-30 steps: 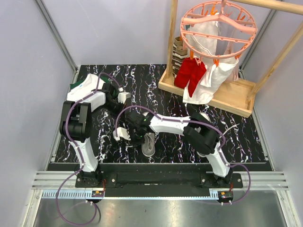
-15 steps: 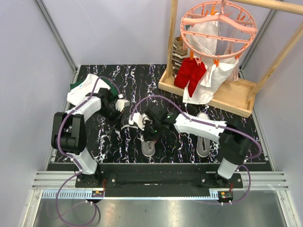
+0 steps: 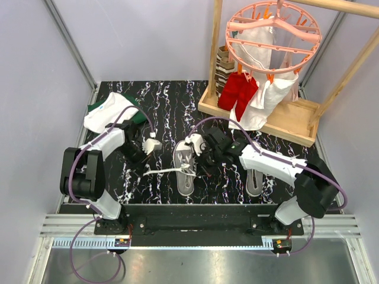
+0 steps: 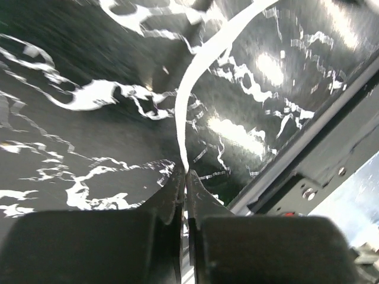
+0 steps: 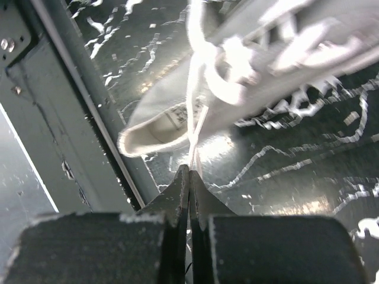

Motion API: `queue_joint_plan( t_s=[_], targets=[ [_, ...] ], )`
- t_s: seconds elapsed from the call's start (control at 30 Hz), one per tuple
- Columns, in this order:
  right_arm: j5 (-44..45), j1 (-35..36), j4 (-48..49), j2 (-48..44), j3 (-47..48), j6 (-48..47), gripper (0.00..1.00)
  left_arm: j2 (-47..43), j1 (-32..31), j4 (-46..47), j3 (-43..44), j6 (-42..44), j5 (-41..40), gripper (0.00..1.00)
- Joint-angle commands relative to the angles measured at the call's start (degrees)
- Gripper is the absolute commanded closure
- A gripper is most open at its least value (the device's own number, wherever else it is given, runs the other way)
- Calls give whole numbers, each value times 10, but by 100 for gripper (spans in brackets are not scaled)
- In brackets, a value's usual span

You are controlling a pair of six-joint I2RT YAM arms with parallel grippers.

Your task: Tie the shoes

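The black marbled table [image 3: 177, 94] holds both grey shoes [image 3: 185, 171] near its front edge. My left jaws pinch one white lace [image 4: 179, 112] stretched sideways, and my right jaws pinch another lace [image 5: 193, 139].

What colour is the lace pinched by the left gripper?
White lace; clearest in left wrist view.
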Motion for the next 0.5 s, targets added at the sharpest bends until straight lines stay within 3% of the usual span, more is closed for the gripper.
queue_joint_plan(
  t_s=[0.0,0.07,0.1,0.17,0.27,0.47],
  targets=[
    [-13,-23,46,-27,-11,61,100,-35,2,-2,-14,53,2,84],
    [-13,-23,58,-22,-11,72,100,-49,2,0,-2,50,63,77],
    [-13,-23,63,-19,-9,82,100,-66,2,6,5,41,88,67],
    [-20,-23,74,-17,-8,86,100,-81,0,22,26,18,150,62],
    [-28,-23,85,-12,-9,91,100,-89,-16,62,58,-41,185,58],
    [-31,-23,91,6,-11,97,100,-69,-79,126,85,-118,166,58]
  ],
)
